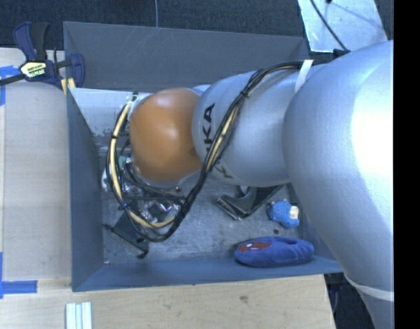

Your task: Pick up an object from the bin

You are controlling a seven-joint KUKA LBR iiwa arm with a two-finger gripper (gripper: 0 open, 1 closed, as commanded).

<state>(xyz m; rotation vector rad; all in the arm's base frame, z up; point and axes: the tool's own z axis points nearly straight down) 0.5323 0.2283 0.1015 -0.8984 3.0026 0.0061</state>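
Several things in grey bin point(86, 184), including blue slipper point(273, 251), small blue toy point(283, 214), dark clip point(238, 204), jaws' state unclear

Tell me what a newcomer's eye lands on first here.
The big silver KUKA arm reaching in from the right, with its round orange wrist cover over the left of the grey bin, dominates. Its gripper sits low there among looped cables. Then the blue slipper-shaped plush with a red patch by the near wall, and a small blue toy just behind it.
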